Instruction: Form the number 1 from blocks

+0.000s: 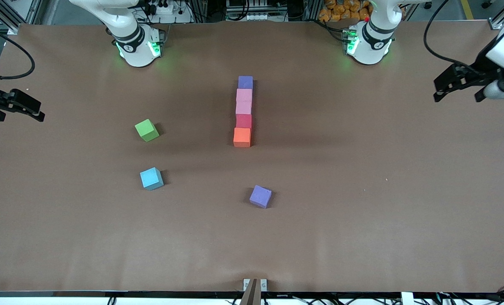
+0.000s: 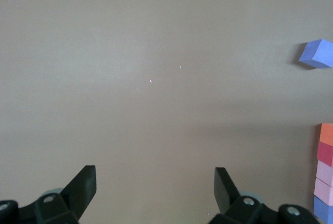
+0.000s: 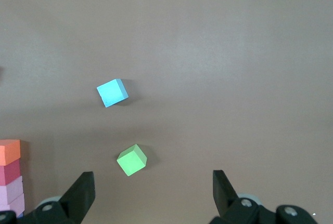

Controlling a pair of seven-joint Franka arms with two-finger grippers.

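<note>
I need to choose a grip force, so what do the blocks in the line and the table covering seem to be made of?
The orange block, red block, two pink blocks and purple block in the line look like matte foam: flat colour, no shine, soft edges. The table covering looks like brown paper or thin matte sheet, faintly rippled. Both grippers, left and right, wait open at the table's ends.

Table (image 1: 362, 190) lies open around the block line (image 1: 243, 112); a loose purple cube (image 1: 260, 196) sits nearer the camera
</note>
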